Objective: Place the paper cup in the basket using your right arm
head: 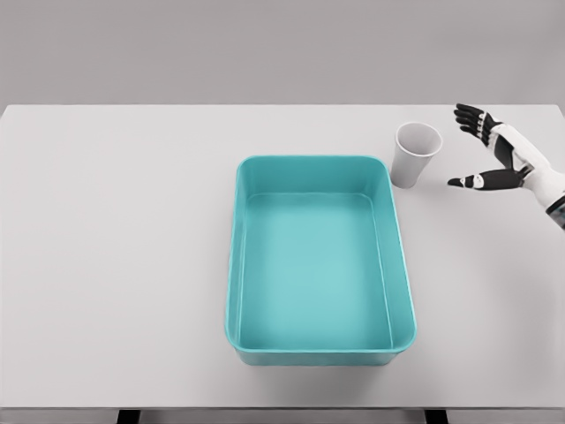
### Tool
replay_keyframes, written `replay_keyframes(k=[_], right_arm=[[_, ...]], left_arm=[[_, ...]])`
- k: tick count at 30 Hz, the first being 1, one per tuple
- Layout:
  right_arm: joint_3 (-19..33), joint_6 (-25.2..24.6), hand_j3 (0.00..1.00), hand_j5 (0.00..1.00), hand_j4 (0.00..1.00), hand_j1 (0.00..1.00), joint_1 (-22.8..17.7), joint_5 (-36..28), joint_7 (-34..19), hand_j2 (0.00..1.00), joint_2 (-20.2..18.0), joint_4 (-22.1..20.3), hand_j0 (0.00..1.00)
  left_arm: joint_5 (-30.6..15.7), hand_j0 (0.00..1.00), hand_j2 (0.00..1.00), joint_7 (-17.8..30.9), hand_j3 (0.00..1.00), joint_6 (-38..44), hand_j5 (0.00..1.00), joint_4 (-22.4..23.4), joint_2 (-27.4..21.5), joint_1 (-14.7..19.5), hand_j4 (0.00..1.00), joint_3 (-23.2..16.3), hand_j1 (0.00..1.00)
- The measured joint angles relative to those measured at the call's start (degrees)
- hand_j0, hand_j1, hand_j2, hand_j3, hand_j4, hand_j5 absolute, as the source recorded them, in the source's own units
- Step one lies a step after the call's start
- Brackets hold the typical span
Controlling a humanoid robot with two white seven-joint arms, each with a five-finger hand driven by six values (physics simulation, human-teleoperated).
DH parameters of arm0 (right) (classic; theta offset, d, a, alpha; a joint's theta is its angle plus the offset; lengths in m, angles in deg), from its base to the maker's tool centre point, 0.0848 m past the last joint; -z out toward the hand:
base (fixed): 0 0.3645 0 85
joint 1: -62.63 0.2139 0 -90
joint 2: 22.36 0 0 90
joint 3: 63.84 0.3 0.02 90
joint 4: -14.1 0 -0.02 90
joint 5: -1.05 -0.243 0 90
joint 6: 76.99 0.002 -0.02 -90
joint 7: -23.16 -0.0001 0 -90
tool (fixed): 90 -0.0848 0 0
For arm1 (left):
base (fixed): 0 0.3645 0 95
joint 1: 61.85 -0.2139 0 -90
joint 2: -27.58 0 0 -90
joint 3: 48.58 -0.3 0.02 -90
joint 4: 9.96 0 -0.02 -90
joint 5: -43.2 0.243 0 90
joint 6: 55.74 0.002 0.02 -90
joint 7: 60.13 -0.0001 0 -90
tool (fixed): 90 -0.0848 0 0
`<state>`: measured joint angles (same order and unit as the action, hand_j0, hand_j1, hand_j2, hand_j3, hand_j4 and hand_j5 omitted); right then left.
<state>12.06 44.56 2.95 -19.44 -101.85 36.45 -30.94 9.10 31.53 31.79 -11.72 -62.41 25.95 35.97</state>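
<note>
Head view: paper cup point(416, 154) stands upright on the white table point(115, 247), just beside the far right corner of the teal basket point(313, 346), outside it. To the cup's right, the right hand point(494, 155) enters from the right edge, fingers point(470, 118) spread wide and thumb extended toward the cup, near but not touching it.
</note>
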Motion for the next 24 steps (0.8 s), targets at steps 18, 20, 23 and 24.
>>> replay_keyframes(k=[18,20,23,24], right_arm=[[-0.03,-0.26,1.00,1.00,1.00,1.00,1.32,2.38,0.00,1.00,4.72,2.35,1.00],[-0.01,-0.22,1.00,1.00,1.00,1.00,1.32,2.47,0.00,1.00,4.84,2.63,1.00],[-0.01,-0.09,1.00,1.00,1.00,1.00,1.67,2.51,0.00,1.00,4.91,2.80,1.00],[-0.01,-0.07,1.00,1.00,1.00,1.00,1.67,2.52,0.00,1.00,4.92,2.81,1.00]], left_arm=[[0.00,1.00,1.00,0.00,1.00,0.00,1.00,0.00,0.00,0.00,1.00,0.00,1.00],[0.00,1.00,1.00,0.00,1.00,0.00,1.00,0.00,0.00,0.00,1.00,0.00,1.00],[-0.01,1.00,1.00,0.00,1.00,0.00,1.00,0.00,0.00,0.00,1.00,0.00,1.00],[-0.01,1.00,1.00,0.00,1.00,0.00,1.00,0.00,0.00,0.00,1.00,0.00,1.00]])
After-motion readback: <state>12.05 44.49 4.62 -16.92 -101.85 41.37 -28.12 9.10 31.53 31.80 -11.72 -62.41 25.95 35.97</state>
